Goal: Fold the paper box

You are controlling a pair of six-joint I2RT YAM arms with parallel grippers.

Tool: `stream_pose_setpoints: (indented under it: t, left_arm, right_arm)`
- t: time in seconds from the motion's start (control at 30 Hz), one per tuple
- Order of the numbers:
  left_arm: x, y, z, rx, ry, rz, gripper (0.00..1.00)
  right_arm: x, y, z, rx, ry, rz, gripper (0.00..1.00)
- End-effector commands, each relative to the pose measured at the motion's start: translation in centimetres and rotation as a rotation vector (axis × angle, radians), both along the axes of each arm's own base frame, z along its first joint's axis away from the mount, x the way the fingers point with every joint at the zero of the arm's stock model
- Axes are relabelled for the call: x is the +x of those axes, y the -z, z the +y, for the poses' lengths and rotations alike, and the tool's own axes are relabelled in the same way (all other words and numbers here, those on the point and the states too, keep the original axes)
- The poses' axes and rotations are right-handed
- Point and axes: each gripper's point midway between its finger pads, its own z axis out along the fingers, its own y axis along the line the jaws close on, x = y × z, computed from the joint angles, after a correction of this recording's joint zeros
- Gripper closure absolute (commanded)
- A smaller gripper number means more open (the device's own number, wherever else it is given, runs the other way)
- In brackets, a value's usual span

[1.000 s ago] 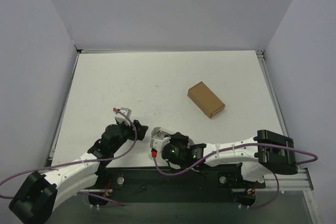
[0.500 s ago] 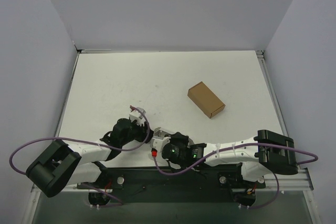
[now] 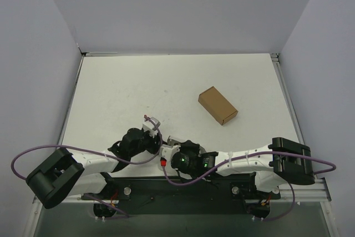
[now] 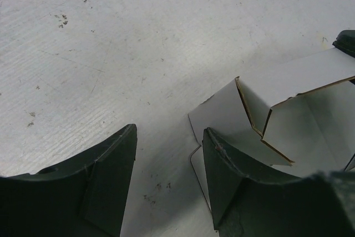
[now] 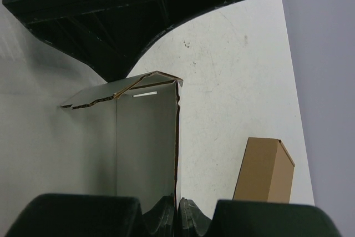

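Note:
The paper box (image 5: 145, 148) is a partly raised white-grey card blank with brown cut edges. My right gripper (image 5: 178, 217) is shut on the lower edge of one upright wall of it. In the left wrist view the paper box (image 4: 288, 109) lies to the right, its flaps standing up off the table. My left gripper (image 4: 169, 137) is open, with only bare table between its fingers, and its right finger (image 4: 233, 176) lies over a flap's edge. From above, the left gripper (image 3: 151, 126) sits close beside the right gripper (image 3: 169, 147), and the blank is mostly hidden between them.
A small closed brown cardboard box (image 3: 217, 105) lies on the white table (image 3: 122, 87) to the right of centre, also seen as the brown box (image 5: 265, 170) beyond the right gripper. Grey walls surround the table on three sides.
The left arm has swung right, bringing its gripper up against the paper box and the right gripper. Its jaws have narrowed somewhat. The right arm and brown box have not moved.

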Motion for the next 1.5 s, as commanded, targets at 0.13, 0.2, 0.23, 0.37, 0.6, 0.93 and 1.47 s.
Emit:
stream_pose_setpoints:
  t: [0.13, 0.2, 0.23, 0.37, 0.6, 0.93, 1.47]
  left_arm:
    - [-0.1, -2.5, -2.1, -0.081, 0.060, -0.089, 0.40]
    - [-0.3, -2.7, -2.0, -0.098, 0.063, -0.102, 0.40]
    - [-0.5, -2.8, -2.1, -0.105, 0.073, -0.104, 0.40]
    - [-1.0, -3.5, -2.5, -0.134, 0.108, -0.125, 0.39]
    - [-1.7, -3.7, -3.2, -0.156, 0.150, -0.125, 0.40]
    - [-2.7, -4.4, -3.9, -0.212, 0.197, -0.156, 0.39]
    - [-3.7, -4.5, -4.6, -0.211, 0.248, -0.192, 0.40]
  right_arm:
    - [-0.3, 0.2, -0.3, -0.023, 0.004, 0.021, 1.00]
    - [-0.3, 0.2, -0.4, -0.030, 0.005, 0.017, 1.00]
    - [-0.3, 0.3, -0.4, -0.033, 0.004, 0.018, 1.00]
    - [-0.4, 0.6, -0.3, -0.067, -0.001, 0.010, 1.00]
    - [-0.6, 0.8, -0.2, -0.118, -0.008, -0.013, 1.00]
    - [-1.0, 1.1, -0.1, -0.136, -0.022, -0.003, 1.00]
    - [-1.1, 1.1, 0.0, -0.129, -0.023, 0.006, 1.00]
